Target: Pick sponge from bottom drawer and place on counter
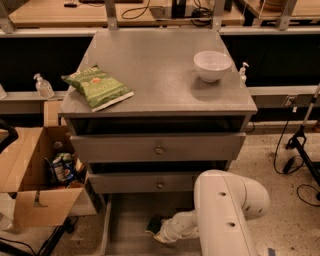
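Dark flat sponge beside gripper in grey bottom drawer.

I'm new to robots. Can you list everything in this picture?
counter: one, grey, above the drawers
chip bag: one, green, counter's front left
bowl: one, white, counter's back right
upper drawers: two, grey, under the counter
bottom drawer: one, grey, pulled open
sponge: one, dark green, in the bottom drawer
box: one, brown cardboard, floor left of the drawers
pump bottles: two, clear, either side of the counter
desk: one, pale wood, behind the counter
arm: one, white, bent down into the bottom drawer
hand: one, pale, in the bottom drawer at the sponge
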Tool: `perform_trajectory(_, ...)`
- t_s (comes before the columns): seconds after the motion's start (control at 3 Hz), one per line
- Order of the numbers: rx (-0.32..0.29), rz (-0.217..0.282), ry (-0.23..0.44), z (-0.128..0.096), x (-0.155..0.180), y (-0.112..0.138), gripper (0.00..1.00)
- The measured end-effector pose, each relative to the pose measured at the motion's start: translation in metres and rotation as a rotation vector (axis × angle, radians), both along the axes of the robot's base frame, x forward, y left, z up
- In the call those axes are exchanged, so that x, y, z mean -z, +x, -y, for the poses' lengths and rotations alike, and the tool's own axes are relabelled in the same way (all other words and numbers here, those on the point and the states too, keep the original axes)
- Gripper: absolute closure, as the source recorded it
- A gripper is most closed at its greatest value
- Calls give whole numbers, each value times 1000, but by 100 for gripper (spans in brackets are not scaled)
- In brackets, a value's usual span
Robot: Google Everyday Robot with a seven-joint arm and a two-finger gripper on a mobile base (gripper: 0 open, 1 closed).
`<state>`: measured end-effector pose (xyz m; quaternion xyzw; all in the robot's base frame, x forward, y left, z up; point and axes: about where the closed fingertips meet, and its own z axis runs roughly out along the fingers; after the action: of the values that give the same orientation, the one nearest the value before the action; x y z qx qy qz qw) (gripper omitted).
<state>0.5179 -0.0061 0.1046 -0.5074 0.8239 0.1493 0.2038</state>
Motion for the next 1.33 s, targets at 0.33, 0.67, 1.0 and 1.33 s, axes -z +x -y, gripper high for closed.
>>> perform_trajectory(0.33, 0, 2, -13, 1, -6, 2, 100)
perform_trajectory(0.67, -39, 27, -27, 1, -55, 0, 100)
perform_trajectory(1.0, -145, 55, 4, 2, -129, -25, 100)
perform_trajectory(1.33, -241, 71, 28, 5, -201, -53, 100)
